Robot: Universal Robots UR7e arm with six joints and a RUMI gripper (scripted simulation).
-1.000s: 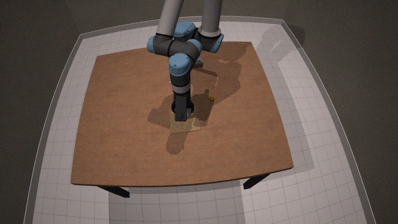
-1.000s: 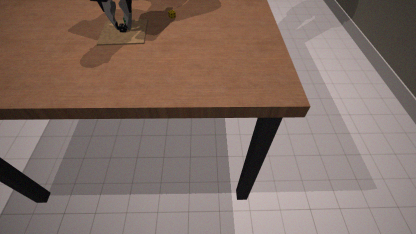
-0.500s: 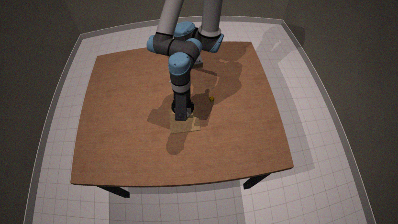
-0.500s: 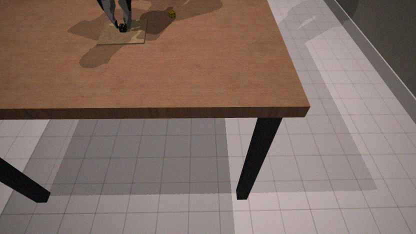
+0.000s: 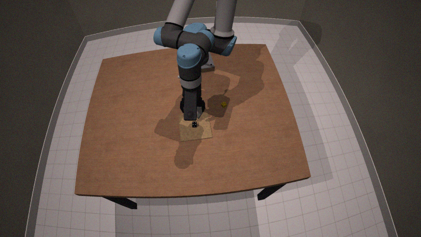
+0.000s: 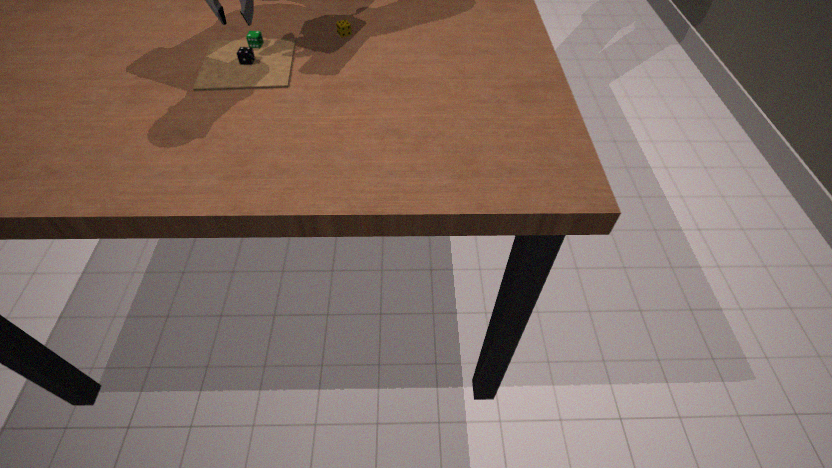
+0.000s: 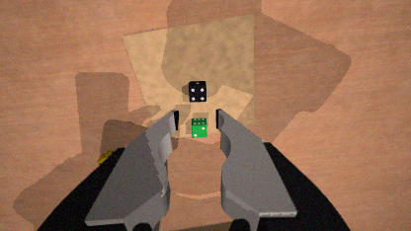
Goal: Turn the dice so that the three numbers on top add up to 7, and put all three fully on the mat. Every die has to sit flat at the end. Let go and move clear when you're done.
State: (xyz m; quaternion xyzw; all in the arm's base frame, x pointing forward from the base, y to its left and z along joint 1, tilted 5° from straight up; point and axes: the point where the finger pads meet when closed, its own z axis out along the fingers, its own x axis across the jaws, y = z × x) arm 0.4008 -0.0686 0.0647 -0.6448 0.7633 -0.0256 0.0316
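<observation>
"Looking across the wooden desk (image 5: 132,159) (image 6: 407,145) (image 7: 316,163), where do we find the dice?"

"We see the mat (image 5: 188,135) (image 6: 221,80) (image 7: 143,54) between the desk's middle and its near edge, judging by the top view. On it, the black die (image 5: 194,124) (image 6: 245,55) (image 7: 198,92) shows four on top. The green die (image 6: 254,39) (image 7: 200,129) shows two and lies near the mat's border facing the far edge; we can't tell whether it is fully on."

"And the yellow die (image 5: 223,104) (image 6: 343,27) (image 7: 105,157)?"

"Off the mat, on bare wood, towards the far right corner. We can't read its top for certain."

"What about our gripper (image 5: 199,113) (image 6: 236,22) (image 7: 197,111)?"

"We have its fingers partly spread, pinching nothing, above the green die."

"How does our room look?"

"Dim. We've pale tiles (image 5: 182,221) (image 6: 349,349) underfoot and a dark wall (image 6: 785,75) beyond the right edge. Black legs stand under the near corners, and our arm (image 5: 190,55) throws broad shadows over the wood and mat."

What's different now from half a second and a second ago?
The gripper has risen off the mat. It was down around the black die; now it holds nothing, fingers parted. The yellow die hasn't moved, still off the mat.
</observation>
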